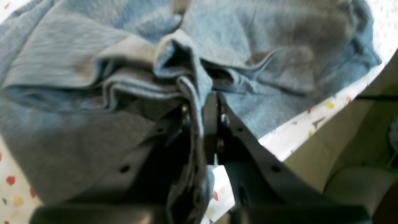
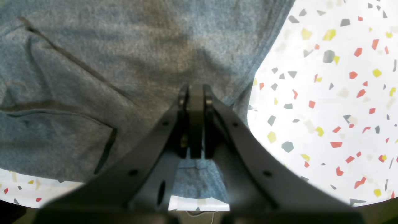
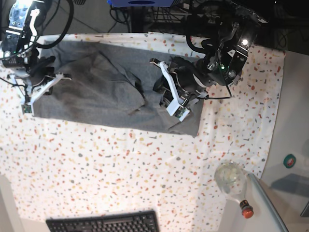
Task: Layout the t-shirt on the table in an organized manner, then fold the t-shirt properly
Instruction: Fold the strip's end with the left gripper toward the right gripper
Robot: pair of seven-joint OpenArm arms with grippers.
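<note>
The wide table (image 3: 120, 164), covered with a white cloth with small red, yellow and grey flecks, fills the base view. The plain heather-grey knit t-shirt (image 3: 104, 89) lies on its far half, spread wide but with wrinkles and a raised fold near the middle. The left gripper (image 1: 205, 102) is at the bunched end of the shirt, and its fingers are clenched on a ridge of grey fabric that stands up between them. The right gripper (image 2: 196, 93) is at the other end, over the flat edge of the shirt; its fingers are pressed fully together, and no cloth shows between them. A black keyboard (image 3: 104, 222) lies at the near edge.
</note>
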